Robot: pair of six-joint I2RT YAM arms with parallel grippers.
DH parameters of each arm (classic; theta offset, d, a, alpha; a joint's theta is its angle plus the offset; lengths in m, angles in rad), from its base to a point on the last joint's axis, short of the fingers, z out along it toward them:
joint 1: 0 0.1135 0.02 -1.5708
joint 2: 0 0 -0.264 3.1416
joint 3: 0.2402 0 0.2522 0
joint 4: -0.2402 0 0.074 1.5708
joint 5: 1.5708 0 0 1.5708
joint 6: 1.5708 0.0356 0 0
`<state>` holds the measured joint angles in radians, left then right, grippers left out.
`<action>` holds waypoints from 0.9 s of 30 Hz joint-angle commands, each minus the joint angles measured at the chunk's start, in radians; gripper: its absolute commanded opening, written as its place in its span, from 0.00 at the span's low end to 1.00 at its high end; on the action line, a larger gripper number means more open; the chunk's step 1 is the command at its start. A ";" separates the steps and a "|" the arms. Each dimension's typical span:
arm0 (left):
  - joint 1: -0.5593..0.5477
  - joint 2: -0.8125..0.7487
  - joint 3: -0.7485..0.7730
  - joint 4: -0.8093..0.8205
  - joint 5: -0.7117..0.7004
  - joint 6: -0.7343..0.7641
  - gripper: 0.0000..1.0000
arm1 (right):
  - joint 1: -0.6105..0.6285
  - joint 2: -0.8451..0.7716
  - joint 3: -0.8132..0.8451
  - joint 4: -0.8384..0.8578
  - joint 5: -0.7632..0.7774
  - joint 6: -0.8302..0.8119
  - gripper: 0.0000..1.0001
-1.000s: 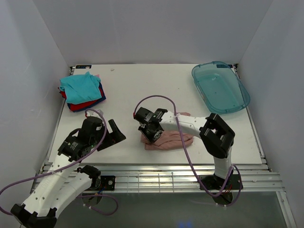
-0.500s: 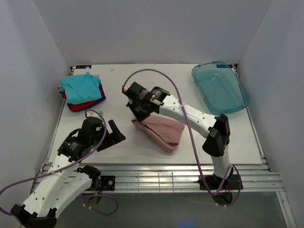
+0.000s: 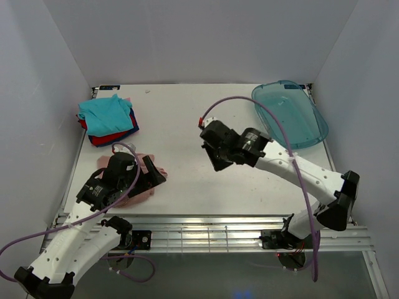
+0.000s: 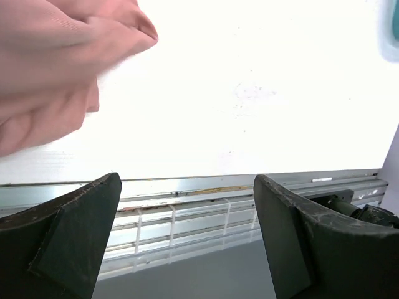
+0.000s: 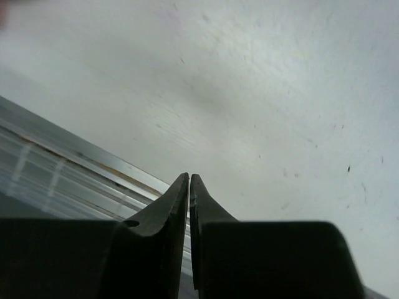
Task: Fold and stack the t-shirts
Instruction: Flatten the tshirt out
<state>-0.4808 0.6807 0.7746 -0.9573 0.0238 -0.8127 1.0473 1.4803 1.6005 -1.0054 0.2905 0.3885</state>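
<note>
Stack of folded t-shirts [image 3: 106,118] is sitting far left. Pink t-shirt [image 4: 50,68], just released from the right arm's carry, is now lying crumpled near left beside the left gripper [image 4: 187,180], which is gaping wide and holding nothing. Right gripper [image 5: 189,182] is hovering mid-table, pinched together and empty; folding is still waiting.

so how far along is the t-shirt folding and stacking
Done: a pile of folded cloth t-shirts, teal over red and dark blue, sits at the far left corner of the white table. In hand: nothing. The dusty-pink cloth t-shirt lies bunched beside the open left gripper, and the right gripper is shut on nothing. Left: fold the pink one and add it to the pile.
</note>
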 commanded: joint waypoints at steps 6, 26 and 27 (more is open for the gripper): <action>-0.002 0.066 -0.005 0.042 -0.171 -0.031 0.98 | 0.002 -0.008 -0.388 0.225 -0.092 0.104 0.19; 0.005 0.554 -0.118 0.196 -0.481 -0.082 0.66 | 0.045 0.114 -0.253 0.312 -0.195 0.087 0.31; 0.005 0.554 -0.121 0.213 -0.473 -0.074 0.66 | 0.045 0.109 -0.254 0.307 -0.195 0.087 0.31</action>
<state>-0.4793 1.2030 0.6785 -0.8299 -0.4461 -0.8928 1.0916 1.6478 1.3685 -0.7197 0.0975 0.4683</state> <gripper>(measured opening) 0.712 0.308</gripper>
